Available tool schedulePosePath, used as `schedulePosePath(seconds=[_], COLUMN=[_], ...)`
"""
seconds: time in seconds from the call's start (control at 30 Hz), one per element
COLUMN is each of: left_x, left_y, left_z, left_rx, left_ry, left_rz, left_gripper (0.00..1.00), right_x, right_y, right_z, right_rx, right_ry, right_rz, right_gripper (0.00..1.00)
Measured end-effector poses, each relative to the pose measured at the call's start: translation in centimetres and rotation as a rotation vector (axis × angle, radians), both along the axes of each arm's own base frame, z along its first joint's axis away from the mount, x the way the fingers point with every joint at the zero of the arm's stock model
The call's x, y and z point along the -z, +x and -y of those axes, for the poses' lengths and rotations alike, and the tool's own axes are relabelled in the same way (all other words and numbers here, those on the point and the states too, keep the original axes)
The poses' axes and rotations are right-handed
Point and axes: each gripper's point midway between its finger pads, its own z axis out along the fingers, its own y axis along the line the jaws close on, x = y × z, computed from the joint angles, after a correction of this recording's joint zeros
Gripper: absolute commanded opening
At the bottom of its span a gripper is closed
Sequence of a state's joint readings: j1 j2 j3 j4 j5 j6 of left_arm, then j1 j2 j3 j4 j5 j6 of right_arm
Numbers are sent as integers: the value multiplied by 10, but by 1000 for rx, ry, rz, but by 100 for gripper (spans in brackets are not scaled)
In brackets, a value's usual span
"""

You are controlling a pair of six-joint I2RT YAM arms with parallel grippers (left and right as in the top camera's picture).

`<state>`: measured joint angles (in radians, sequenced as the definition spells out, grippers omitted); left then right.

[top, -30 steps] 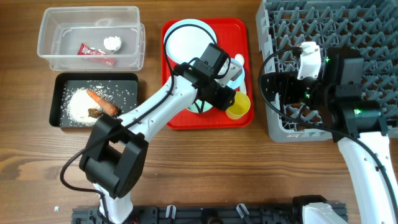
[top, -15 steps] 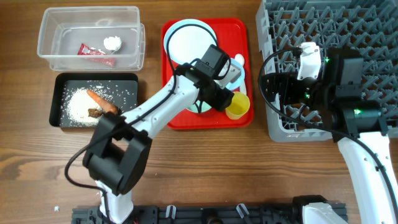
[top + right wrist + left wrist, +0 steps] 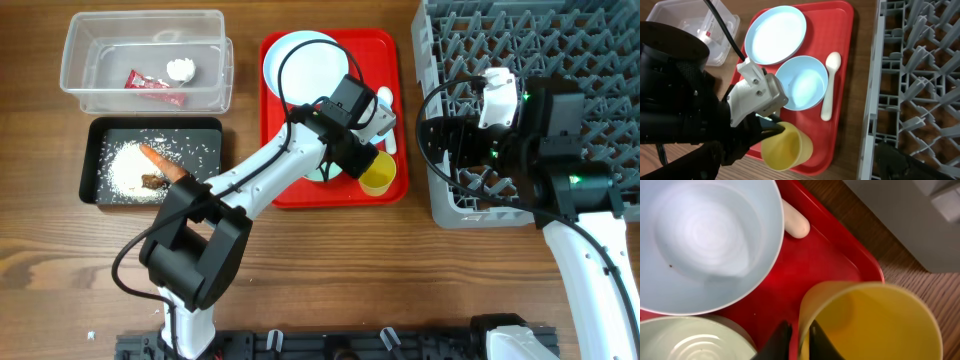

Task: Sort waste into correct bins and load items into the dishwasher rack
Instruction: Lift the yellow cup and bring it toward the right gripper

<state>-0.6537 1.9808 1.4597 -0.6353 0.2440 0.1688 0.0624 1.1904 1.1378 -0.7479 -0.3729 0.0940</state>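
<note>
The yellow cup (image 3: 379,172) is at the red tray's front right corner, beside a pale blue bowl (image 3: 802,82) and a pale green bowl (image 3: 685,340). My left gripper (image 3: 362,160) is shut on the cup's rim, one finger inside and one outside, as the left wrist view (image 3: 799,340) shows. The cup (image 3: 787,147) leans a little. The pale blue plate (image 3: 300,65) and the white spoon (image 3: 830,85) lie on the same tray. My right gripper (image 3: 440,135) is open and empty over the left edge of the grey dishwasher rack (image 3: 560,40).
The clear tub (image 3: 145,45) at the back left holds the red wrapper (image 3: 152,85) and the tissue ball (image 3: 181,70). The black tray (image 3: 100,130) in front of it holds rice (image 3: 130,170), the carrot piece (image 3: 165,163) and the brown lump (image 3: 152,181).
My left wrist has shifted slightly to the right and towards the front, uncovering more of the plate. The cup has moved a little left. The right arm has not moved.
</note>
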Motion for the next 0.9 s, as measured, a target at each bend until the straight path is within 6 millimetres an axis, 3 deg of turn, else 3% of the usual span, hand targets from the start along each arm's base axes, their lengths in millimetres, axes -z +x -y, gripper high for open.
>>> schedulePosePath(seconds=[0.3, 0.4, 0.47, 0.57, 0.77, 0.9], left_x=[1, 1, -5, -24, -109, -146], left_y=[-1, 6, 21, 37, 80, 79], left_z=[-4, -16, -36, -54, -107, -125], left_rx=[-42, -131, -242, -323, -361, -294], left_ry=[5, -2, -40, -176, -674, -879], left_rz=[-27, -64, -107, -178, -274, -346], left_gripper=[4, 4, 4, 4, 4, 4], right_x=[0, 0, -4, -15, -43, -43], right_y=[0, 0, 1, 6, 18, 28], right_z=[0, 0, -4, -12, -40, -59], right_rx=[0, -1, -15, -54, -193, -303], right_ry=[0, 1, 16, 56, 184, 277], right_rz=[0, 0, 15, 63, 176, 190], right_gripper=[100, 100, 100, 100, 99, 100])
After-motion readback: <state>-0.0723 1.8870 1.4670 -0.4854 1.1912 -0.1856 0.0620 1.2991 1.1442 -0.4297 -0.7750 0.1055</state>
